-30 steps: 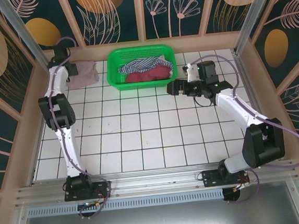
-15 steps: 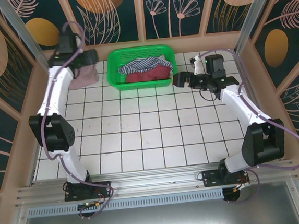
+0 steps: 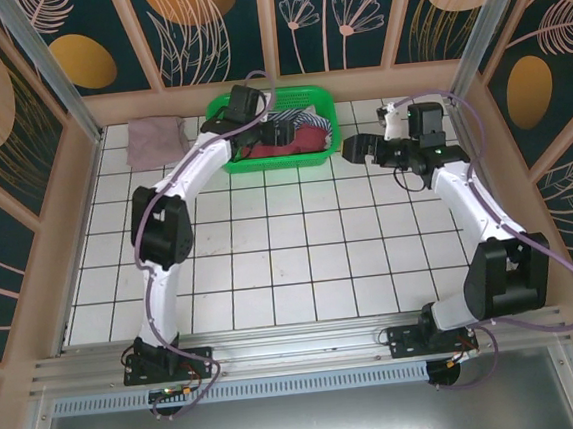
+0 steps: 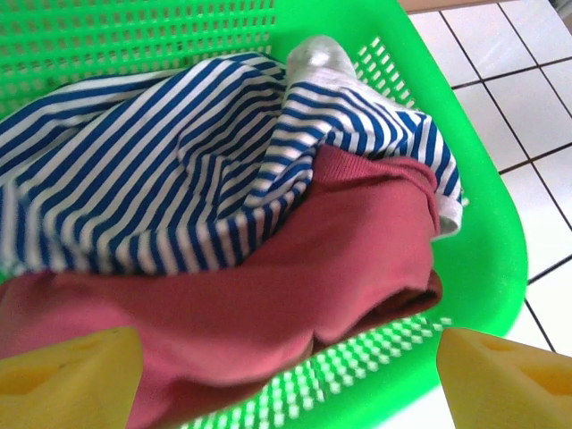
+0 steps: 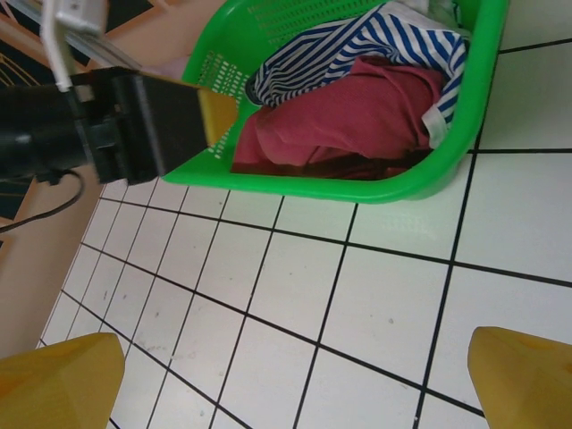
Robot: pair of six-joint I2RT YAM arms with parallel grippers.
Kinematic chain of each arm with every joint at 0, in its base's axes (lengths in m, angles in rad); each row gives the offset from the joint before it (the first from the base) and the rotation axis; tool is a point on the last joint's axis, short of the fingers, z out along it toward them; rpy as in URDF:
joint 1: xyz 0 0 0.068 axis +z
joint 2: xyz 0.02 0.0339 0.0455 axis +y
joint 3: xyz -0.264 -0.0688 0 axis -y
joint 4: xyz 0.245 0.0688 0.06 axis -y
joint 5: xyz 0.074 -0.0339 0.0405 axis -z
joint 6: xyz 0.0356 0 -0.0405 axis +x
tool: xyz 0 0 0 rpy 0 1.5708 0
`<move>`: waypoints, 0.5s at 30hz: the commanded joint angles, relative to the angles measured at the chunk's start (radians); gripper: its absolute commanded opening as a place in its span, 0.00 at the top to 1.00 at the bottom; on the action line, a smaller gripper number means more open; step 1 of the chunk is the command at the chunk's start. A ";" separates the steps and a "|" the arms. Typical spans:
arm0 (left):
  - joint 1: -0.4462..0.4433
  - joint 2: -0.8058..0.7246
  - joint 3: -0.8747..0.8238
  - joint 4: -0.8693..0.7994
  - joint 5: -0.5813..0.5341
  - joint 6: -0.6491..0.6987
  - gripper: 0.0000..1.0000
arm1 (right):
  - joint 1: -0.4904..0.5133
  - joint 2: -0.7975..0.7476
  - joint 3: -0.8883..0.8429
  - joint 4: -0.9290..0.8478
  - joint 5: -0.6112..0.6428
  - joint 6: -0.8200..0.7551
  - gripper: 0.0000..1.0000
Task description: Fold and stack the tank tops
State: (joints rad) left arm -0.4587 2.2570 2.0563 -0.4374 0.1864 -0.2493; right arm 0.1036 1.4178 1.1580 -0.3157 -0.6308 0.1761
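Top external view: a dusty mauve-pink cloth tank top [image 3: 157,141] lies far left on the white tiled table [image 3: 271,266]. The left claw [image 3: 277,132] hangs wide open and empty over a green plastic basket [image 3: 306,97] holding the navy-and-white striped tank top [image 3: 294,123] and the dark red tank top [image 3: 301,146]. The right claw [image 3: 353,150], wide open and empty, is just right of the basket.

1. Top view: bright, even light from overhead; shadows on the white desk [image 3: 272,276] are faint and soft.
2. Left wrist view: striped top [image 4: 161,179] sharp, yellow fingertips [image 4: 71,380] blurred.
3. Right wrist view: tiles clear, corner fingertips [image 5: 54,384] out of focus.
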 commanded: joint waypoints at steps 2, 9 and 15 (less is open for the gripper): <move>-0.010 0.123 0.149 0.014 0.084 0.051 0.16 | -0.019 -0.044 -0.012 -0.041 -0.014 -0.035 0.01; -0.029 0.208 0.200 -0.028 0.081 0.069 0.20 | -0.027 -0.054 -0.031 -0.056 -0.008 -0.038 0.01; -0.039 0.189 0.133 -0.046 0.048 0.095 0.32 | -0.029 -0.043 -0.028 -0.059 -0.003 -0.036 0.01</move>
State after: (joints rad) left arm -0.4904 2.4535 2.2112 -0.4587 0.2489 -0.1886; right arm 0.0837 1.3926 1.1423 -0.3603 -0.6300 0.1577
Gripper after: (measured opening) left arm 0.696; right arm 0.989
